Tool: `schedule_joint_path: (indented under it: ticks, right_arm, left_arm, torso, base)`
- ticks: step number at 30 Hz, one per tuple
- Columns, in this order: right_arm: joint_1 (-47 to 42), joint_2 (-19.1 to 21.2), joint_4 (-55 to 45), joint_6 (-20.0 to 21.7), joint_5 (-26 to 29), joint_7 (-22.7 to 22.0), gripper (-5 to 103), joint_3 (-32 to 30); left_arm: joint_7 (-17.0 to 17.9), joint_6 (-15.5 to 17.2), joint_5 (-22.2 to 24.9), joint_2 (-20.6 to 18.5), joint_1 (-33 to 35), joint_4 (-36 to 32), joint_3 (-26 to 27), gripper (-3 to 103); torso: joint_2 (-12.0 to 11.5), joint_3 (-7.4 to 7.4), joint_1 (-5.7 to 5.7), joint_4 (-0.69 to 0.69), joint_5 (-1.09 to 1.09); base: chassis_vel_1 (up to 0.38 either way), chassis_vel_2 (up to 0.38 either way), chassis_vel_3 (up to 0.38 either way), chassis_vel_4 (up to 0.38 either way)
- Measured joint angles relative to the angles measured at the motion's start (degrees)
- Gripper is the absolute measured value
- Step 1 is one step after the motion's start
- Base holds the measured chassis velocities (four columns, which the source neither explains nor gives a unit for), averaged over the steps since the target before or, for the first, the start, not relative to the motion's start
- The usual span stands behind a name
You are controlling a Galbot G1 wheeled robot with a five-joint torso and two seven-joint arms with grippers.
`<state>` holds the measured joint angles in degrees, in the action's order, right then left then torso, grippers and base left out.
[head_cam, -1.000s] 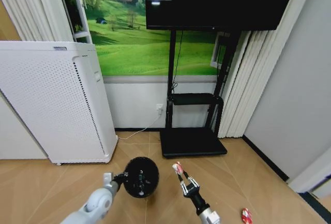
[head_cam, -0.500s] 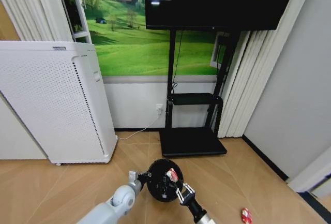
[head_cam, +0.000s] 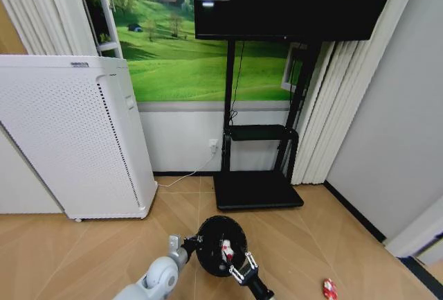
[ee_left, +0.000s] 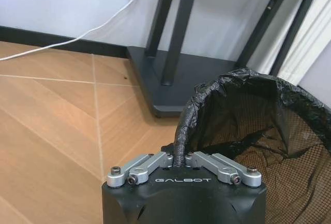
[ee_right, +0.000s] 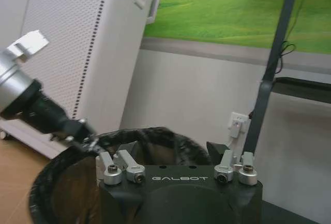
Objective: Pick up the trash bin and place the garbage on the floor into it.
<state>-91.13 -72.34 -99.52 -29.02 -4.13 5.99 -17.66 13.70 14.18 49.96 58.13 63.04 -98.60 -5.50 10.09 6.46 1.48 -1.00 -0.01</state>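
**Can over the bin mouth**

Herringbone floor (head_cam: 325,244), TV stand behind. Left gripper (head_cam: 188,244) fingers pinch the rim of the trash bin (head_cam: 221,244), holding it up. Right gripper (head_cam: 239,270) sits at the bin's near rim; its fingers are parted. A red-and-white can (head_cam: 225,249) lies just beyond them, inside the mouth. Another piece of garbage (head_cam: 329,289) lies on the floor, well off to the right gripper's side.

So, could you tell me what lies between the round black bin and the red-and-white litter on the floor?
Head view: the right gripper is between the black bin from the litter.
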Motion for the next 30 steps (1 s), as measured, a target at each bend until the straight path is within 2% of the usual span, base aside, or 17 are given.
schedule_joint_path:
  ticks: [1, 3, 4, 5, 7, 8, 9, 11, 14, 15, 16, 21, 23, 26, 28, 30]
  right_arm:
    - [0.0, 0.0, 0.0, 0.0, 0.0, 0.0, 75, 0.0]
    - [0.09, 0.01, -1.02, 0.24, 2.75, -2.12, 86, -0.15]
    - [0.09, 0.01, -1.02, 0.24, 2.75, -2.12, 86, -0.15]
    - [-0.26, -0.18, -1.96, 0.47, 4.25, -2.51, 96, -0.44]
    - [-0.59, -0.4, -2.63, 0.56, 4.91, -2.92, 96, -0.7]
    - [-0.87, -0.91, -3.49, 0.59, 5.32, -3.64, 100, -1.23]
    - [-0.87, -0.91, -3.49, 0.59, 5.32, -3.64, 100, -1.23]
    - [-1.1, -1.66, -3.9, 0.55, 5.34, -4.1, 100, -1.96]
    - [-1.1, -1.99, -3.78, 0.48, 5.31, -4.27, 100, -2.15]
    - [-1.26, -2.3, -3.57, 0.47, 4.84, -4.4, 100, -2.42]
    - [-1.26, -2.3, -3.57, 0.47, 4.84, -4.4, 100, -2.42]
    - [-2.38, -2.64, -3.72, 0.47, 3.38, -4.62, 100, -3.1]
    - [-2.51, -2.65, -3.48, 0.36, 3.18, -4.68, 100, -3.26]
    - [-2.48, -2.64, -3.05, 0.56, 3.04, -5.12, 100, -3.38]
    - [-1.93, -2.63, -2.47, 3.75, 1.73, -8.19, 100, -3.76]
    - [-1.12, -2.61, -1.3, 4.19, 1.49, -9.4, 100, -4.01]
  left_arm:
    - [0.0, 0.0, 0.0, 0.0, 0.0, 0.0, 0.0, 4]
    - [0.92, 0.13, 0.2, 0.14, 1.96, -1.38, 3.21, 4]
    - [0.92, 0.13, 0.2, 0.14, 1.96, -1.38, 3.21, 4]
    - [2.2, 0.43, 1.15, 0.38, 3.76, -3.11, 6.0, 4]
    - [2.91, 0.56, 1.98, 0.63, 5.12, -4.36, 8.08, 4]
    - [4.06, 0.56, 3.33, 0.92, 7.26, -6.23, 11.07, 4]
    - [4.06, 0.56, 3.33, 0.92, 7.26, -6.23, 11.07, 4]
    - [6.05, 0.92, 5.33, 1.6, 11.62, -8.68, 17.83, 4]
    - [6.86, 1.09, 5.59, 1.96, 13.68, -9.23, 21.55, 4]
    - [7.66, 1.13, 6.17, 2.28, 16.11, -9.99, 25.67, 4]
    - [7.66, 1.13, 6.17, 2.28, 16.11, -9.99, 25.67, 4]
    - [8.24, 1.31, 7.08, 3.44, 21.21, -12.16, 33.33, 4]
    - [8.23, 1.32, 7.08, 3.83, 22.5, -13.0, 34.84, 4]
    - [8.18, 1.33, 7.09, 4.3, 24.31, -14.37, 36.83, 4]
    - [7.99, 1.33, 6.73, 4.83, 25.86, -15.14, 39.32, 4]
    - [7.63, 1.35, 6.0, 5.46, 26.54, -15.15, 41.37, 4]
  torso:
    - [0.0, 0.0, 0.0, 0.0, 0.0]
    - [0.0, 0.0, 0.0, 0.0, 0.0]
    - [0.0, 0.0, 0.0, 0.0, 0.0]
    - [0.0, 0.0, 0.0, 0.0, 0.01]
    - [0.0, 0.0, 0.0, 0.0, 0.0]
    - [0.0, -0.01, 0.0, -0.03, 0.0]
    - [0.0, -0.01, 0.0, -0.03, 0.0]
    - [0.01, 0.0, 0.0, 0.0, 0.0]
    - [0.01, 0.0, 0.0, 0.0, -0.01]
    - [0.01, 0.0, 0.0, 0.02, 0.01]
    - [0.01, 0.0, 0.0, 0.02, 0.01]
    - [0.01, 0.0, 0.0, -0.02, 0.01]
    - [0.01, -0.01, 0.0, 0.0, -0.03]
    - [0.01, 0.0, 0.0, -0.02, 0.05]
    - [0.01, 0.0, 0.0, -0.02, -0.04]
    - [0.01, 0.0, -0.01, -0.01, 0.01]
  base:
    - [0.0, 0.0, 0.0, 0.0]
    - [0.0, 0.0, 0.0, 0.0]
    - [0.0, 0.0, 0.0, 0.0]
    - [0.0, 0.0, 0.0, 0.0]
    - [0.0, 0.0, 0.0, 0.0]
    - [0.0, 0.0, 0.0, 0.0]
    - [0.0, 0.0, 0.0, 0.0]
    - [0.0, 0.0, 0.0, 0.0]
    - [-0.014, -0.016, 0.022, 0.021]
    - [-0.08, -0.078, 0.114, 0.114]
    - [-0.08, -0.078, 0.114, 0.114]
    - [-0.123, -0.145, 0.146, 0.15]
    - [-0.186, -0.198, 0.178, 0.203]
    - [-0.208, -0.231, 0.212, 0.232]
    - [-0.259, -0.257, 0.247, 0.258]
    - [-0.274, -0.27, 0.279, 0.26]
